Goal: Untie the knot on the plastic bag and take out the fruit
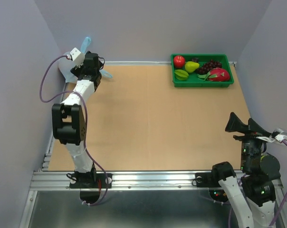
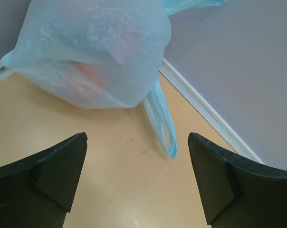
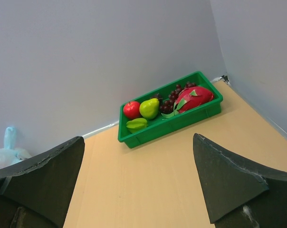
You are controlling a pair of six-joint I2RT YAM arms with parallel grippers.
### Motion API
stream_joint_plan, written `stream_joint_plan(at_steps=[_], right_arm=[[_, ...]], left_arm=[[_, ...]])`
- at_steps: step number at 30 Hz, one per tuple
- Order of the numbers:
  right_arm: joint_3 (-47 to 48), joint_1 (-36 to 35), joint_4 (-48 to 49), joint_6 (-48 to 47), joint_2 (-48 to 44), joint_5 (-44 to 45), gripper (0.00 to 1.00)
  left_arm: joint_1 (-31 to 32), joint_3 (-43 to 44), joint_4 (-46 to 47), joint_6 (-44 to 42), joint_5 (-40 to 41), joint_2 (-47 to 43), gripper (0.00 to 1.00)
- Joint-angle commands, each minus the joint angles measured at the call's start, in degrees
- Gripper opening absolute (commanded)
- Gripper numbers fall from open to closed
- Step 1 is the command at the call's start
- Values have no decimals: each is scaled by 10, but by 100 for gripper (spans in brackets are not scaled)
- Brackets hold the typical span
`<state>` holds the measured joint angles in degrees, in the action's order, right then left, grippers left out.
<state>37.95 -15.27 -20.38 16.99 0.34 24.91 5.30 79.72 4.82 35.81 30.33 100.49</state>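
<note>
Bag and left hand share the far left corner of the bench [image 1: 148,123], at about 11 o'clock in the top view. The plastic bag [image 2: 93,52] is a bulging, light blue, translucent bundle, and a pink-orange patch shows through its skin. I cannot tell whether that patch is print or fruit. One handle loop [image 2: 162,118] trails from the bag's underside onto the bench toward 5 o'clock in the left wrist view. A twisted blue tail [image 1: 86,45] sticks up against the wall at 12 o'clock from the arm. The knot itself cannot be made out in any view.

The left hand [image 2: 136,137] hangs just short of the bag, its two dark fingers [image 2: 43,180] spread wide with nothing between them, bare bench showing in the gap.

The right hand [image 3: 138,141] is at about 4 o'clock, well apart from the bag, also spread and empty. It faces the green tray [image 3: 181,121] at 1 o'clock in the far right corner. The tray holds a red apple [image 3: 131,109], a pear [image 3: 149,108], a starfruit [image 3: 136,125], dark grapes [image 3: 174,95] and a dragon fruit [image 3: 195,96], all lying close together.
</note>
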Motion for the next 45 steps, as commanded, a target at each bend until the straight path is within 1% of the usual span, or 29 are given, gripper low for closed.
stream_joint_plan(at_steps=[1,4,5,6,9,10,11,12,13,14,15,16,17,21,22,24,28,29,30,32,33,35,36,38,39,41,42,44,45], right_arm=[[-3,-6,5,4,-16,8,100],[-1,-7,3,-1,-15,-19,100],[-1,-7,3,-4,-15,-27,100],[-2,-7,3,-6,-15,-35,100],[-4,-8,3,-11,-15,-36,100],[-4,-8,3,-12,-14,-35,100],[-5,-8,3,-12,-14,-35,100],[-6,-8,4,-11,-14,-35,100],[-6,-7,4,-11,-14,-34,100],[-6,-8,4,-11,-14,-34,100],[-7,-7,4,-10,-14,-34,100],[-7,-8,4,-10,-14,-35,100],[-7,-8,5,-9,-15,-34,100],[-6,-8,5,-8,-15,-39,100],[-6,-8,6,-8,-15,-39,100],[-5,-9,6,-6,-15,-38,100],[-3,-9,10,-7,-14,-39,100],[-3,-9,14,-13,-14,-44,100],[-3,-9,15,-16,-14,-49,100],[-2,-9,17,-21,-14,-59,100],[0,-9,19,-21,-13,-63,100],[3,-9,21,-28,-11,-73,100],[5,-8,22,-33,-8,-75,100],[12,-9,22,-35,-1,-80,100],[18,-9,21,-34,22,-82,100],[35,-9,15,-30,48,-118,100],[41,-9,13,-32,80,-136,100],[63,-9,8,-28,117,-203,100],[73,-8,-2,-25,141,-245,100]], left_arm=[[-6,97,5,-7,115,93,98],[-7,159,9,-16,162,166,96],[-8,198,7,-21,170,184,96],[-10,218,0,-28,186,221,95],[-17,290,-31,-28,205,282,93],[-19,303,-35,-28,205,292,91],[-20,318,-37,-31,206,300,86],[-23,321,-39,-31,206,306,67],[-23,320,-39,-31,205,306,52],[-24,312,-38,-34,204,304,24],[-23,306,-31,-38,200,299,12],[-22,300,-26,-44,197,289,3],[-21,293,-23,-51,195,282,0],[1,240,11,-118,193,229,0],[8,231,17,-132,194,202,0],[37,207,23,-171,194,172,0],[101,157,20,-214,192,77,0],[115,136,16,-216,191,61,0],[144,125,-2,-211,190,44,0],[174,107,-27,-177,171,-5,0],[187,87,-61,-159,158,-20,0],[222,56,-85,-110,96,-69,0],[232,42,-103,-93,44,-83,0],[264,10,-106,-70,-23,-128,0],[276,-25,-102,-47,-77,-141,0],[312,-86,-90,-36,-130,-179,0],[322,-109,-76,-23,-168,-205,0],[361,-158,-58,-8,-195,-234,0],[371,-212,-45,8,-209,-265,0]])
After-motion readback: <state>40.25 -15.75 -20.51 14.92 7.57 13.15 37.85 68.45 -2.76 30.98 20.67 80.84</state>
